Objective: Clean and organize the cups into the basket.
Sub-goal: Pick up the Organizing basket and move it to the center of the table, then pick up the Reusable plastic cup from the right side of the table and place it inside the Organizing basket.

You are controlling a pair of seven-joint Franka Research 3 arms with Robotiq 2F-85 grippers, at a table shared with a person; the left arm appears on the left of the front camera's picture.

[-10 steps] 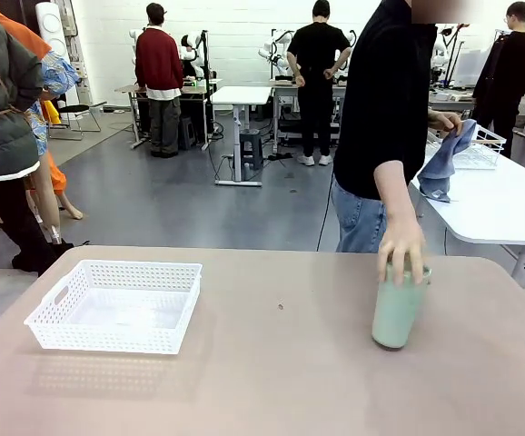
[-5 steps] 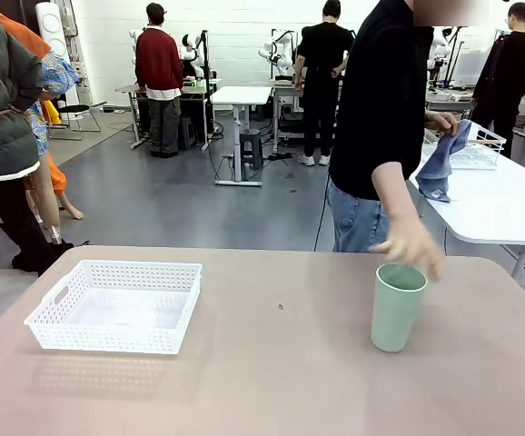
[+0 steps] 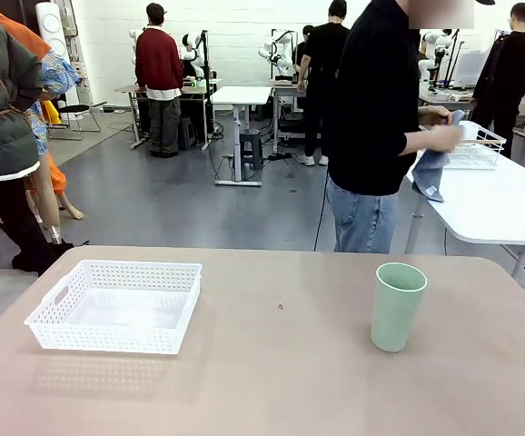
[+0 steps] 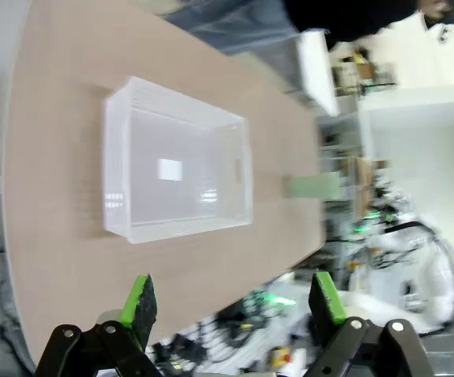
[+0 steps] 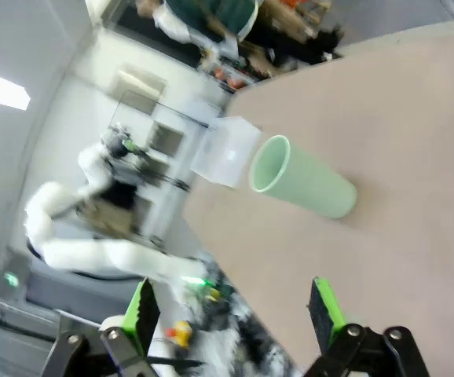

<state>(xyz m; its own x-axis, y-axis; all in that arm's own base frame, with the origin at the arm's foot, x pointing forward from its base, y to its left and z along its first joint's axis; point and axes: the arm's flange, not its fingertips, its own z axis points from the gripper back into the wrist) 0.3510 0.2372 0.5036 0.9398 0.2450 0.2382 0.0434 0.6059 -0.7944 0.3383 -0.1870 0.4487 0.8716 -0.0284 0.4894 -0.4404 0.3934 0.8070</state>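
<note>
Overhead-lit, tan table bears basket and mint cup.

View's rolled hard, so the mint green cup looks like it's lying sideways, but it's standing on the tan table with its open mouth facing picture left. The white basket sits farther back, past the cup's rim. The right gripper hangs above the table, green pads spread wide with nothing between them. There's a white robot arm off to the left, blurry.
</note>
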